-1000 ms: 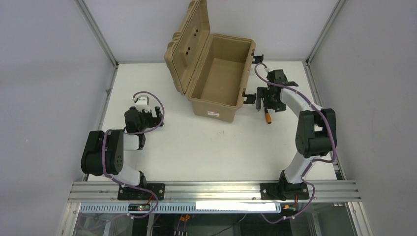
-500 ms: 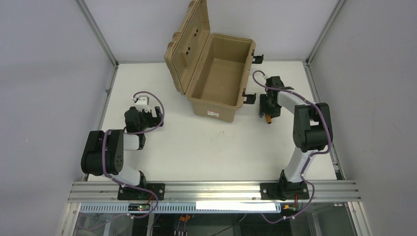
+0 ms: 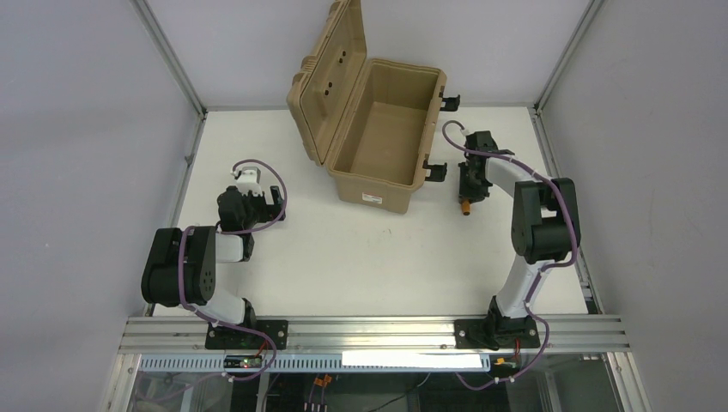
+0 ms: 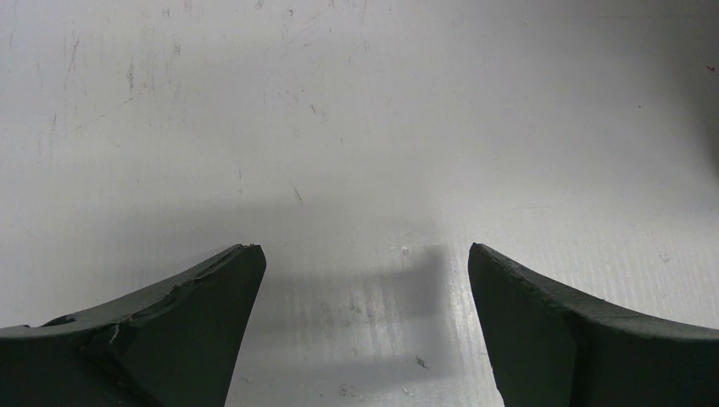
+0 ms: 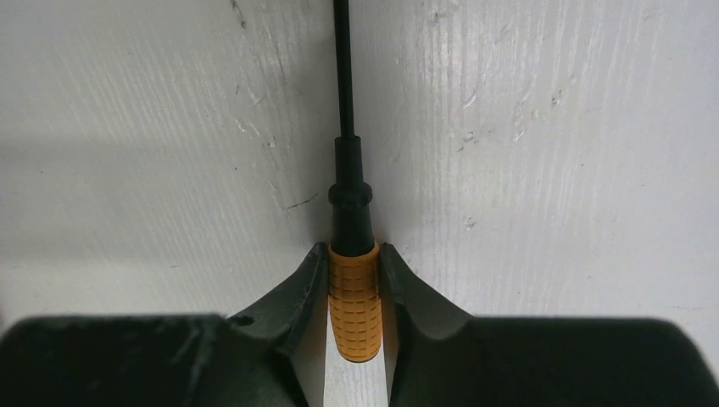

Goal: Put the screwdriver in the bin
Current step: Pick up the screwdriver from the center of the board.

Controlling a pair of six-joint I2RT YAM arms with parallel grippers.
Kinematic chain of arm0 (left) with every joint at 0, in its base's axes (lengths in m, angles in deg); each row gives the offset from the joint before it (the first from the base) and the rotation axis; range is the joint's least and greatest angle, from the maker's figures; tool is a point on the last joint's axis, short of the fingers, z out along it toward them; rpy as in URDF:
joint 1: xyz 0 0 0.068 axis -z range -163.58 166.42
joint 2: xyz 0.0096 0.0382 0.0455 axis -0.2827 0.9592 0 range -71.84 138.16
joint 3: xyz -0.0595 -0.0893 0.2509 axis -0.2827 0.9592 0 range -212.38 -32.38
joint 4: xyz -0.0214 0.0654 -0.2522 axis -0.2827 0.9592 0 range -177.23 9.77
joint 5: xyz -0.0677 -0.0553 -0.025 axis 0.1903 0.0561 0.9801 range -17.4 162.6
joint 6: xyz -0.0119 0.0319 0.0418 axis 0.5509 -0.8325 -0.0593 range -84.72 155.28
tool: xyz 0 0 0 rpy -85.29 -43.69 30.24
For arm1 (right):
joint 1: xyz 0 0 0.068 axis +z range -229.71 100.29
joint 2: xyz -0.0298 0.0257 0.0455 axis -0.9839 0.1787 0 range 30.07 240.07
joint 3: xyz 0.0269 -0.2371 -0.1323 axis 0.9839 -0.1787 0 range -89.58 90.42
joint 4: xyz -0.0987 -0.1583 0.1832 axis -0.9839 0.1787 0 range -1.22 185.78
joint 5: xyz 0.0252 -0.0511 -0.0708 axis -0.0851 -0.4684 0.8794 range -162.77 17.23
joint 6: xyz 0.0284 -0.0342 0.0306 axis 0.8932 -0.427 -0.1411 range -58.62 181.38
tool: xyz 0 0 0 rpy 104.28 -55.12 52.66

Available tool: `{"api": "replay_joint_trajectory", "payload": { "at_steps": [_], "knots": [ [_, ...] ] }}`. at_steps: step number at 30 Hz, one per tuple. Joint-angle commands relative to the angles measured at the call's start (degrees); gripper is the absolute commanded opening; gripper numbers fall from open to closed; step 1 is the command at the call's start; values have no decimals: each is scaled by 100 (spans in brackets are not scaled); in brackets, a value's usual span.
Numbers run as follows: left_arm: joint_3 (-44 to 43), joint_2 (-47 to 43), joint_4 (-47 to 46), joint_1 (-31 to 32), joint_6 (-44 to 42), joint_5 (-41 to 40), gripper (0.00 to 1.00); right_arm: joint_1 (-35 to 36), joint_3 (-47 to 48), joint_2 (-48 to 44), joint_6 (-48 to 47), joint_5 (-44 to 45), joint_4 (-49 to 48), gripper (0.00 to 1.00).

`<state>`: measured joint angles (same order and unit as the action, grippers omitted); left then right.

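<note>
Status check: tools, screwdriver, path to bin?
Right tool shut on screwdriver handle. Left tool open, empty. Bin open, screwdriver not in yet. Nothing between.

Right arm stretched forward, elbow raised, wrist bent down toward the table (image 3: 343,257). The right gripper (image 5: 353,254) sits low, fingers (image 5: 292,297) pinched tight on the orange handle of the screwdriver (image 5: 353,305), one on each side. Left arm folded back close to its base, forearm tucked in, wrist aimed down. The left gripper (image 4: 365,250) is spread wide, fingertips well apart, hanging near the table.
</note>
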<state>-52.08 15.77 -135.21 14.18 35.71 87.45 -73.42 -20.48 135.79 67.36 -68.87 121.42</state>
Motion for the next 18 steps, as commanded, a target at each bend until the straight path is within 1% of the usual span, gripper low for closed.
{"api": "replay_joint_trajectory", "payload": {
  "at_steps": [1,11,18],
  "knots": [
    [-51,-113,-176,13,-57,-20,99,1,83,-375,37,45,148,0],
    [-51,-113,-176,13,-55,-23,99,4,997,-1049,48,159,1101,0],
    [-51,-121,-176,13,-58,-22,99,5,2044,-1308,-5,256,1942,0]
  ]
}}
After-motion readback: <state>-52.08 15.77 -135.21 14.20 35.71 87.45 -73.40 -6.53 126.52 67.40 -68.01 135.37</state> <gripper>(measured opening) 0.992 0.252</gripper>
